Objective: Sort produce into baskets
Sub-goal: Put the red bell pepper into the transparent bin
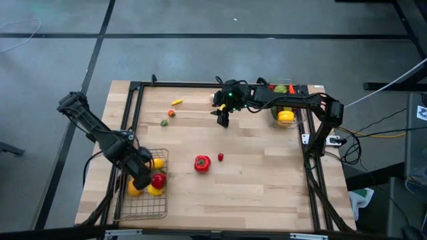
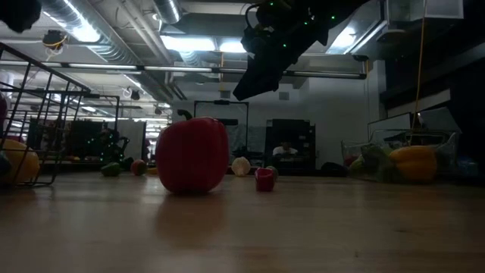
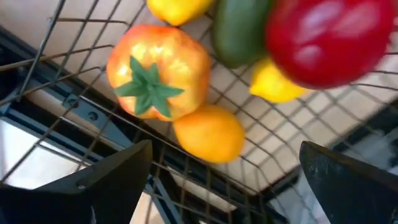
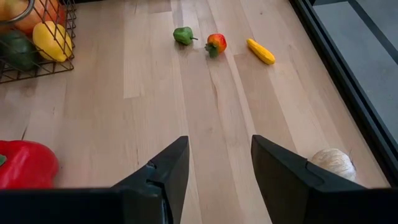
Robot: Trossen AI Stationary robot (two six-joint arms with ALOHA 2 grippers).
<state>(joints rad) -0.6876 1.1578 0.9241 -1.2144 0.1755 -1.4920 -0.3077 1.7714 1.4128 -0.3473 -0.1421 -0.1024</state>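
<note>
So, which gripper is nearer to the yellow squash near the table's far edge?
The right. The right gripper hovers a little way from the yellow squash, while the left gripper is far off, over the wire basket.

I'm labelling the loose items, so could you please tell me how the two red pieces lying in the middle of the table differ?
The red pepper is far bigger than the small red piece beside it. In the low view the pepper has a dark stem on top and the small piece shows none. Both are red, rest on the bare table, apart, and no end effector holds them.
</note>
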